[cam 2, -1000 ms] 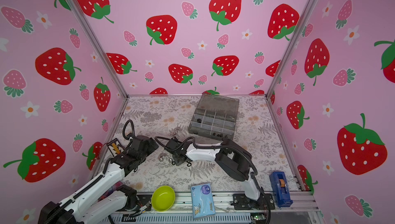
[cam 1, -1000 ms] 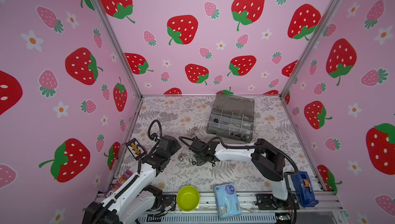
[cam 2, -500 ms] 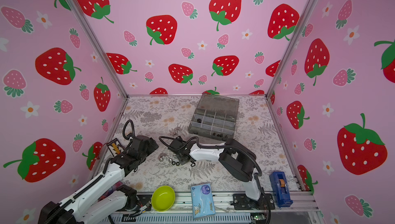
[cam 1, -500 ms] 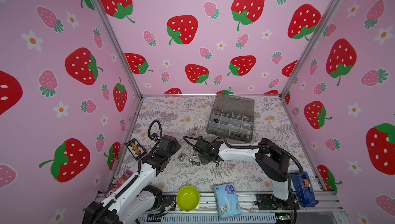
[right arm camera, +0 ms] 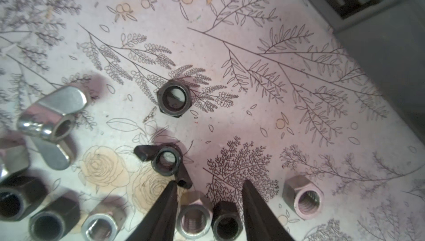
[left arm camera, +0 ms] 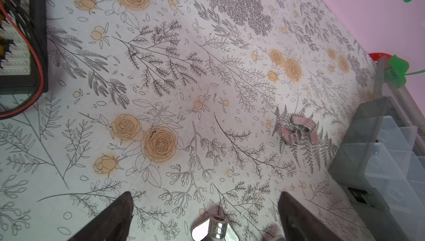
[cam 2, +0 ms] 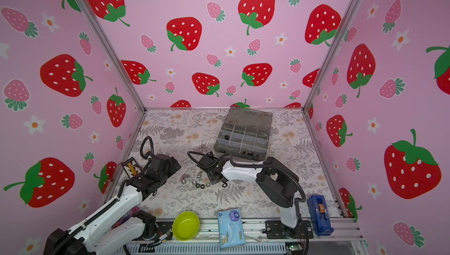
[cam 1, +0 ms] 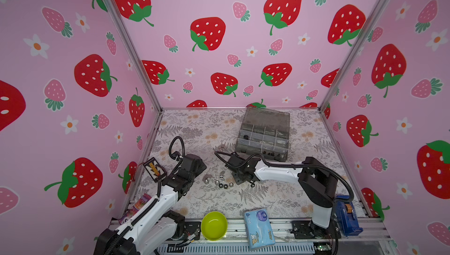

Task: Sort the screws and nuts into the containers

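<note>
1. Hardware lies loose on the floral mat [right arm camera: 253, 90]. A silver hex nut [right arm camera: 194, 219] and a black hex nut [right arm camera: 226, 220] sit side by side between the fingers of the right pincer [right arm camera: 209, 182], and a black wing nut [right arm camera: 165, 161] lies just ahead of one tip.
2. Right pincer stands part-spread, straddling that pair, with no squeeze visible. Left pincer [left arm camera: 205, 193] is spread wide and empty, with a silver wing nut [left arm camera: 212, 228] on the mat between its fingers.
3. Handling, as I judge it: the nuts are stiff, dense, smooth steel, apt to skid or pop free. Grip one nut across opposite flats, since closing on two risks ejecting one.
4. Organizer box [cam 1: 267, 116] stands ahead of the right pincer and off to one side, lid open.
5. Right wrist view alone shows the threads and which nuts sit between the fingers. Both top views hide those tips under the wrist, yet show the whole box.
</note>
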{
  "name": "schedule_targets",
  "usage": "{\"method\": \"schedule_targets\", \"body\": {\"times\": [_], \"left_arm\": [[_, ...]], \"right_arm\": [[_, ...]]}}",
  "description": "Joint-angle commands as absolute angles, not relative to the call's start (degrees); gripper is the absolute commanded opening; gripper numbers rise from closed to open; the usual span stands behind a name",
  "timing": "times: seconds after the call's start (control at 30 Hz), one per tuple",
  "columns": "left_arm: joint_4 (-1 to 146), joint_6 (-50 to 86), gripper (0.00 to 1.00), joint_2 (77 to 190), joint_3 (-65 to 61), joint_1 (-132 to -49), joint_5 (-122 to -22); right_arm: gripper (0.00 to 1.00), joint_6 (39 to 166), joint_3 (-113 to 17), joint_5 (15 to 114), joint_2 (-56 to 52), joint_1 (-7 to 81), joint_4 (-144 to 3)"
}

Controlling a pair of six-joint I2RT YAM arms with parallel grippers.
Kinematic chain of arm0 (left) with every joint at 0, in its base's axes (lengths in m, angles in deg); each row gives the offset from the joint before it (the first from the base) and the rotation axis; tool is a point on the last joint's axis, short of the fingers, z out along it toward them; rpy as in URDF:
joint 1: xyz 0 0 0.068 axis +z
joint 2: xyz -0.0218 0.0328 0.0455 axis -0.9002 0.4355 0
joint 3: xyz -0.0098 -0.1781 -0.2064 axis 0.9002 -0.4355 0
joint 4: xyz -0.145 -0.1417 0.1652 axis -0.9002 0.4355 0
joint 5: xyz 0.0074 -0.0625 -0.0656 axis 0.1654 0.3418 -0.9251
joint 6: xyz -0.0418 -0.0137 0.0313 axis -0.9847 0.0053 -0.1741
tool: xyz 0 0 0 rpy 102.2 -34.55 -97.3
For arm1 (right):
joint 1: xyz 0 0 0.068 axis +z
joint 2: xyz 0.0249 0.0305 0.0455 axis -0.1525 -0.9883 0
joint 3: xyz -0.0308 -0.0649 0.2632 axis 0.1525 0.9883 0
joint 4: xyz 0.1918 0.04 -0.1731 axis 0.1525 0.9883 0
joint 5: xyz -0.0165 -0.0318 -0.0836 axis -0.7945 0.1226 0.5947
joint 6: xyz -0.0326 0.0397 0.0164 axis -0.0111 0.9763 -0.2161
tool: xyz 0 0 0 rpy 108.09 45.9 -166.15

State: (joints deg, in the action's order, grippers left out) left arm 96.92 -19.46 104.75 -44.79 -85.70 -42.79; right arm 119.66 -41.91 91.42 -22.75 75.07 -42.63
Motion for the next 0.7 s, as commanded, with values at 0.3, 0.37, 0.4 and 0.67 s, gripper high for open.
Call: {"method": "schedule_targets", "body": {"times": [0.3,0.37,0.4,0.67], "left_arm": [[97.01,-20.05,0.99,105.21,-42.09,-85.40,-42.44],[96.93,-20.13,0.99,105.28,-42.13,-85.40,-42.43],[96.94,-20.13,0.99,105.22,-42.14,-85.38,-42.50],[97.02,-20.22,0.99,105.04,-42.15,-85.38,-42.33]], "right_arm": [[0.46,115.06,-44.16,89.60,-23.12,74.96,-43.02],[0.46,114.19,-44.03,89.29,-23.46,74.95,-43.35],[0.46,113.68,-43.94,89.09,-23.69,74.95,-43.58],[0.42,110.12,-44.27,87.50,-25.70,74.78,-44.60]]}}
